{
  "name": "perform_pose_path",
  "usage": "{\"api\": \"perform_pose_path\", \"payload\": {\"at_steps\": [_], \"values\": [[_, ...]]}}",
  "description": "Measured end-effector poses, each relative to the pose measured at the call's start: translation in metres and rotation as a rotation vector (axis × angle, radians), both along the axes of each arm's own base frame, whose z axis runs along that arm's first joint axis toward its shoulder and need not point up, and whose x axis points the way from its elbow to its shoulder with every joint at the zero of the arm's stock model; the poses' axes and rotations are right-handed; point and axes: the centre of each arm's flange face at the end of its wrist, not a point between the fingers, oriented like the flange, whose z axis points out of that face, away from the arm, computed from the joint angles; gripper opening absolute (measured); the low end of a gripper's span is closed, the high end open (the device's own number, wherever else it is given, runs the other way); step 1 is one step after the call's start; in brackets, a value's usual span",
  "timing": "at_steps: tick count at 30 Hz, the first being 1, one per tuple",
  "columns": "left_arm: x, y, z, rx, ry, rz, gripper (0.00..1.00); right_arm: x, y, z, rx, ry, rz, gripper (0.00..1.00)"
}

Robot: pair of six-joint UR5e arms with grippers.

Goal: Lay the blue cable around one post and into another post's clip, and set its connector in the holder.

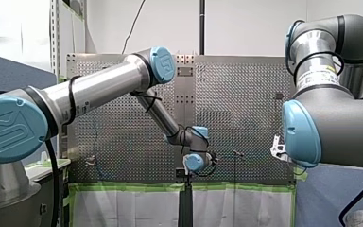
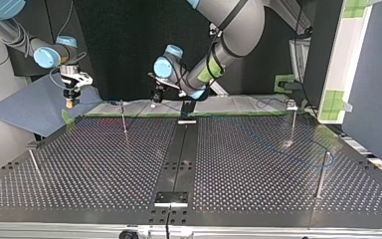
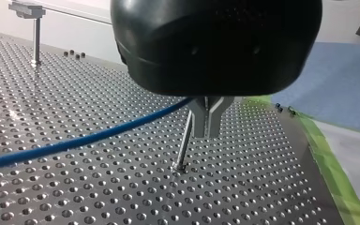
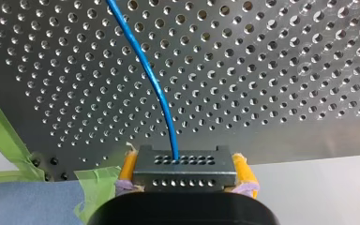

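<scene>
Right pincer (image 4: 185,165) pinches connector (image 4: 183,172) btw yellow pads (image 4: 243,169), blue cable (image 4: 152,79) running ahead from it.

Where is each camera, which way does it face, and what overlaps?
Front view: behind the shoulders, over the perforated table; my left arm, my right arm show.
Top view: across the table, facing the arms; sides crossed.
Left wrist view: wrist-mounted, along left gripper, beside a post.
Right wrist view: wrist-mounted, along right gripper, clamping the connector.
Shared: both wrist views show the blue cable.
</scene>
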Motion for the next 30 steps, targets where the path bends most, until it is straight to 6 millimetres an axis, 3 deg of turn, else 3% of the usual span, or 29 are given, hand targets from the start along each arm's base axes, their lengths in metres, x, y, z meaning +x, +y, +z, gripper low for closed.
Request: {"api": "perform_pose_path", "payload": {"at_steps": [12,18,30], "values": [[0.004,-0.001,-0.004,-0.013,0.02,-0.008,0.06,0.001,-0.002,-0.014,0.032,0.001,0.003,0.0],[0.007,0.003,-0.009,-0.007,0.033,-0.008,0.06,0.0,-0.006,-0.013,0.032,0.0,0.002,0.0],[0.017,0.0,-0.002,-0.025,0.028,-0.028,0.06,-0.004,-0.014,-0.009,0.021,-0.002,-0.011,0.0]]}}
